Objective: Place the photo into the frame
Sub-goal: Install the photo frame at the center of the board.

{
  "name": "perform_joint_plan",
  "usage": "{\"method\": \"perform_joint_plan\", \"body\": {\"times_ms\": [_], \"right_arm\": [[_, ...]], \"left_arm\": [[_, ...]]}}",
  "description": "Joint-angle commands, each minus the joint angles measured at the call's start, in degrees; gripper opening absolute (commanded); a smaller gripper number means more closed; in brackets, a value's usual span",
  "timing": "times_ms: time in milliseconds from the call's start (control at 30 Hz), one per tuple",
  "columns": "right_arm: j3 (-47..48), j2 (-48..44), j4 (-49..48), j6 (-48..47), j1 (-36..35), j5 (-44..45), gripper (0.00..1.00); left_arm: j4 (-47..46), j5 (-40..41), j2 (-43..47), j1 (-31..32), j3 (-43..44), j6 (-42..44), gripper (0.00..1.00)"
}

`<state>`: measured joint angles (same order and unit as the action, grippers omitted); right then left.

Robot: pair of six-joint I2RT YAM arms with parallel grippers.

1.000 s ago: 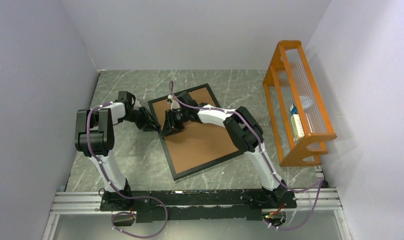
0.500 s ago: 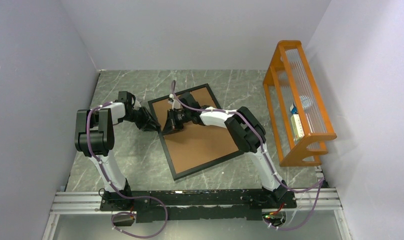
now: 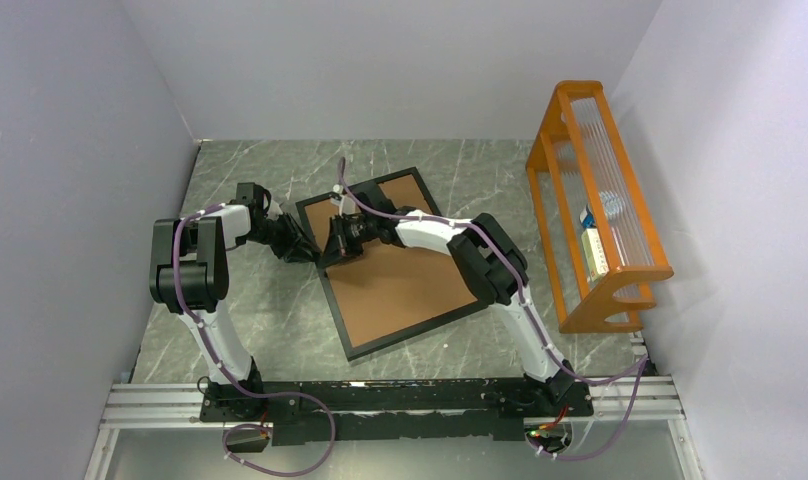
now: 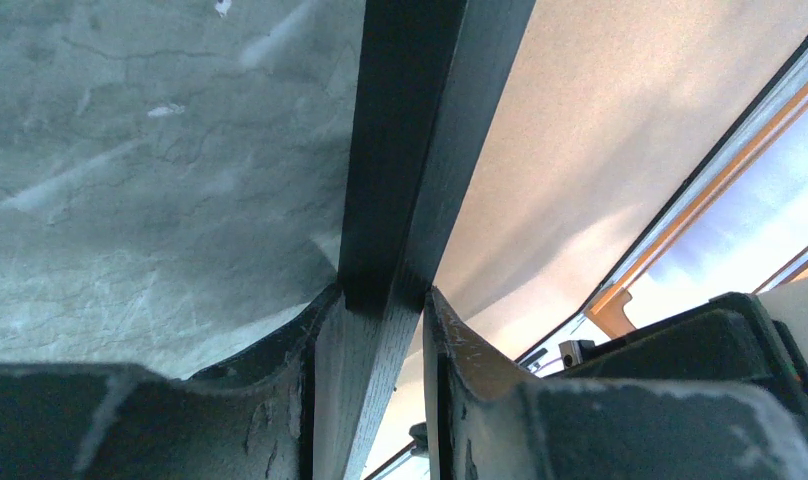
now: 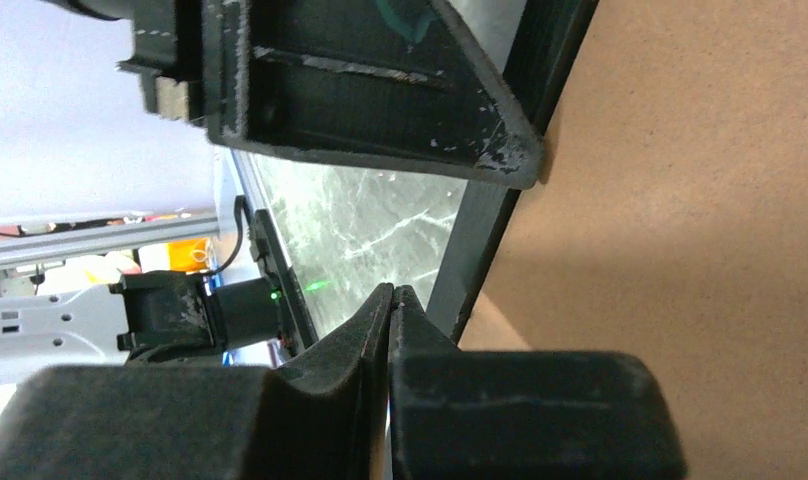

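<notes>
the right hand [image 5: 391,295] has drawn its fingers together and edged a little toward the far-left rail of the frame [image 4: 420,120]; the left arm and the frame have not shifted. the right hand's fingers are now pressed flat against each other with nothing visible between them. the left hand [image 4: 380,300] pinches that same rail from outside, one finger on each side of the black wood.

the frame lies flat on the desk [image 3: 280,320], brown backing board [image 3: 400,285] upward. its long axis runs near to far, and the far end leans left. both hands meet at the far part of the left long rail, with the right arm reaching across the board. the photo shows in no view, and i cannot tell whether it lies under the board.
</notes>
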<state>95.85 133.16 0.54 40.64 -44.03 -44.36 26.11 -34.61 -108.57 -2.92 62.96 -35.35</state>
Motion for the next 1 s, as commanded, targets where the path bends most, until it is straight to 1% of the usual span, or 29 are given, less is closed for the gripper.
{"method": "perform_joint_plan", "body": {"times_ms": [0, 267, 667, 867, 967], "right_arm": [[3.86, 2.44, 5.26, -3.12, -0.48, 0.79, 0.06], [4.47, 4.00, 8.92, -4.32, -0.82, 1.92, 0.06], [3.50, 5.25, 14.61, -6.65, 0.26, 6.35, 0.06], [2.13, 6.06, 14.43, -5.52, 1.60, 9.14, 0.06], [2.10, 6.52, 13.89, -4.92, 2.09, 11.23, 0.08]], "left_arm": [[4.04, 4.38, -1.64, 0.46, -1.70, 1.53, 0.20], [4.04, 4.46, -1.73, 0.48, -1.79, 1.61, 0.20], [3.97, 4.64, -1.64, 0.50, -2.05, 1.67, 0.19], [3.86, 4.38, -1.82, 0.40, -2.00, 1.46, 0.19], [3.95, 4.38, -1.73, 0.44, -2.19, 1.52, 0.19]]}}
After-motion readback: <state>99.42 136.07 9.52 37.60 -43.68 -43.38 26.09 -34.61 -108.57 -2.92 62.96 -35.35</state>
